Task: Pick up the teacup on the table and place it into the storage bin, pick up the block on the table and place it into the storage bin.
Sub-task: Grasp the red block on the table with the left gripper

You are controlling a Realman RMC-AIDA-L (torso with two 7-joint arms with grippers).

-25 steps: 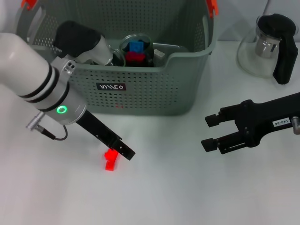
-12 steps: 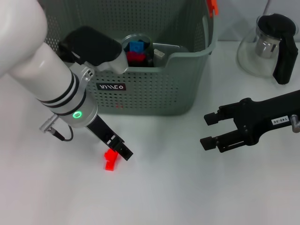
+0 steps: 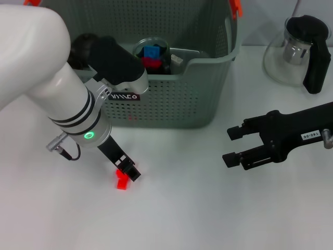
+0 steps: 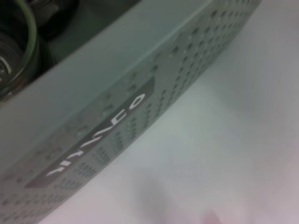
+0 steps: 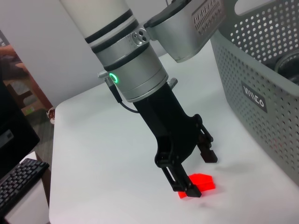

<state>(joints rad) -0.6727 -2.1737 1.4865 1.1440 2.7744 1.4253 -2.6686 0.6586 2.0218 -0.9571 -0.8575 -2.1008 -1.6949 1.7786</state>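
The left gripper (image 3: 126, 172) reaches down to the white tabletop (image 3: 208, 208) at about 7 o'clock from the storage bin (image 3: 171, 99), its fingers spread fairly wide and planted on either side of the red block (image 3: 122, 180). In the right wrist view the left gripper (image 5: 198, 173) shows one finger (image 5: 187, 186) in front of the block (image 5: 200, 182) and the other finger behind it, with the block lying flat on the tabletop between them; whether the pads already press its sides cannot be told. The block sits just in front of the bin's front wall, below and a little left of the black label (image 3: 125, 97).

Inside the storage bin, near its front wall, a clear teacup (image 3: 152, 57) stands upright, with small blue and red pieces showing within it. An orange handle clip (image 3: 236, 7) shows on the bin's right rim. The left wrist view shows the bin's perforated front wall (image 4: 205, 42) and its label (image 4: 98, 135) close up, with bare tabletop beside it.

The right gripper (image 3: 232, 147) hangs above the tabletop at 4 o'clock from the bin, well apart from the block, its two fingers wide apart and holding nothing. A glass teapot (image 3: 294, 49) with a black handle stands at 2 o'clock, beside the bin's right end.
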